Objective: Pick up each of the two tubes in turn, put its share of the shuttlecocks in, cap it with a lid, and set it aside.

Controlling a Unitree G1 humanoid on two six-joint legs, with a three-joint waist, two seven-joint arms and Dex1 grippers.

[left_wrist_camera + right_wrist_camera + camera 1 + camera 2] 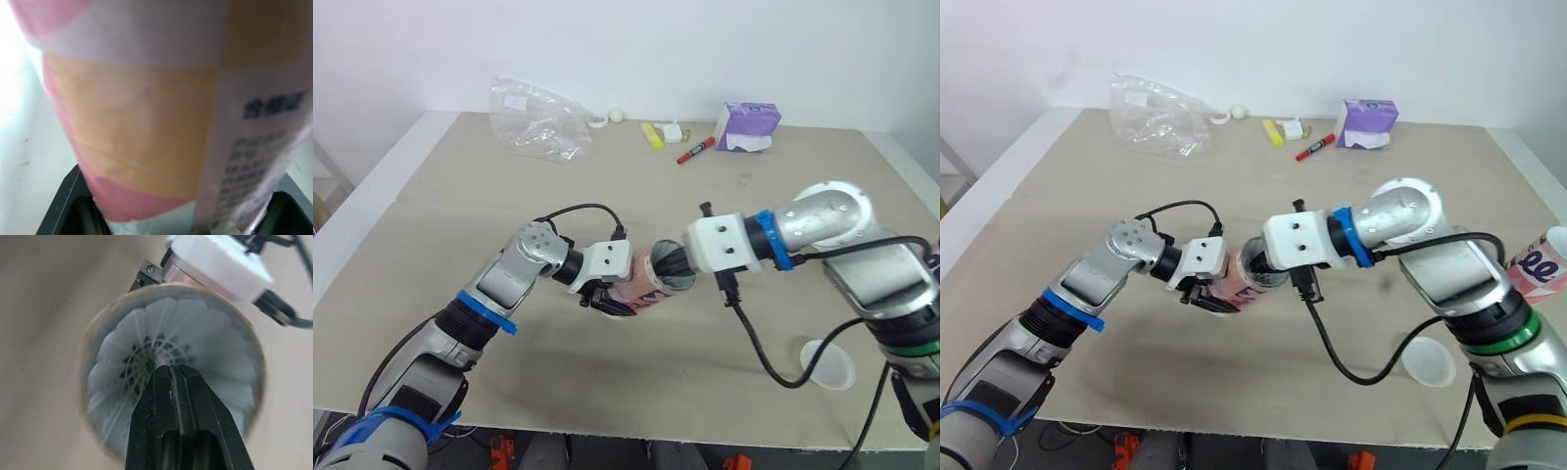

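the left hand [607,302] is pinching the tube [651,279] around its body and holding it tipped on its side low over the surface [460,215], with the mouth facing the right arm for end-on loading. the right hand [168,374], fingers pressed together, is poking at the shuttlecock [132,357] sitting in the mouth, probably to seat it deeper. a lid [829,364] is lying nearby, ready for capping.

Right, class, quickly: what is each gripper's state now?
Left gripper: closed on the pink and orange tube.
Right gripper: closed, tips inside the white feather shuttlecock in that tube.
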